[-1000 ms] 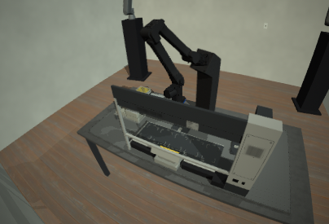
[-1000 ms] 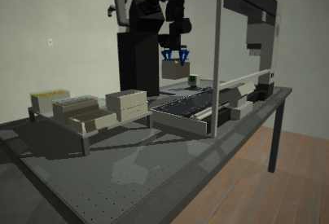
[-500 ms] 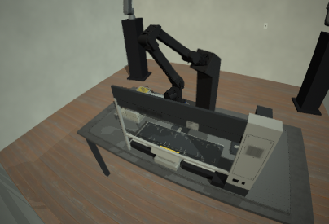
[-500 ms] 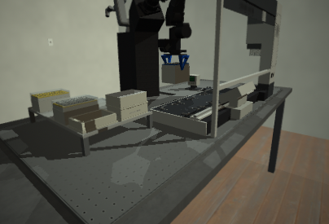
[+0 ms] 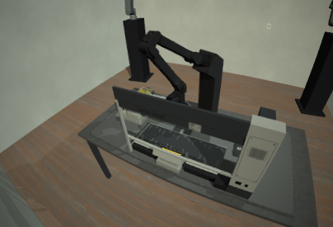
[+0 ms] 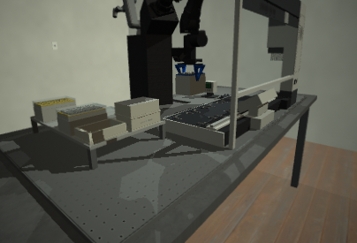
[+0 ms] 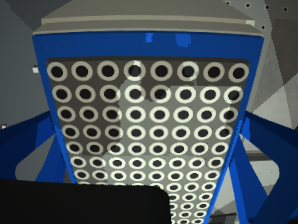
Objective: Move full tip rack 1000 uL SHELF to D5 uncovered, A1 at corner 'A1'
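Observation:
My gripper (image 6: 190, 70) with blue fingers is shut on an uncovered tip rack (image 6: 190, 84), gripping it from above at the far end of the deck. In the wrist view the rack (image 7: 143, 136) fills the frame; its grey top holds rows of white-ringed tips, and my fingers run along both long sides. I cannot tell whether the rack touches the deck. In the top view the arm (image 5: 173, 68) reaches down behind the gantry, which hides gripper and rack.
The shelf (image 6: 88, 129) at the left holds a covered rack with yellow tips (image 6: 54, 107), another rack (image 6: 81, 116), a low open tray-like piece (image 6: 101, 131) and two stacked pale blocks (image 6: 137, 112). The gantry post (image 6: 234, 63) and deck plate (image 6: 208, 111) stand right of the gripper.

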Robot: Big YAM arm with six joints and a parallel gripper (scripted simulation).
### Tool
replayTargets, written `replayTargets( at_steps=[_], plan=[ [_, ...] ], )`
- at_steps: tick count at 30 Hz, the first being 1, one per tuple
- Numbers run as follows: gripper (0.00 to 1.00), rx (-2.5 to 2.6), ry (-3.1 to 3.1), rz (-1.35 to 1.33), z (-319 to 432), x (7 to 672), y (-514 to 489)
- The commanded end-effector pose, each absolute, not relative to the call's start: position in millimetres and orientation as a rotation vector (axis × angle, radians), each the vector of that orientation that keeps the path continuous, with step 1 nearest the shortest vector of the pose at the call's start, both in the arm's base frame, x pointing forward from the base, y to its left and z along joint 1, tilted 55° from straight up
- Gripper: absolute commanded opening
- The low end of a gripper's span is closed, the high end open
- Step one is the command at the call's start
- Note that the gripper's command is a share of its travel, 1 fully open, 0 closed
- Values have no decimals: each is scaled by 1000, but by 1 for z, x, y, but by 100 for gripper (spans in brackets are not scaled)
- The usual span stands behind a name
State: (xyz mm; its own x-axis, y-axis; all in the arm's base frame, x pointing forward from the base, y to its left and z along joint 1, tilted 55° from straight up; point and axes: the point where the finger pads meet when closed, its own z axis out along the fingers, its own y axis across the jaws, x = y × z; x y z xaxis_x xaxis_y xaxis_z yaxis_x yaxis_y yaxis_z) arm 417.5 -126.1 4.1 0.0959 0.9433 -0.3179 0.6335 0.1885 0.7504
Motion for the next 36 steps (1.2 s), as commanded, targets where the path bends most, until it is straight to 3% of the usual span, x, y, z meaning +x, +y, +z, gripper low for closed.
replayTargets(
  at_steps=[1,36],
  plan=[
    [0,1524,1618,448,0,420,-134],
    [0,1524,1618,447,-32,458,-148]
  ],
)
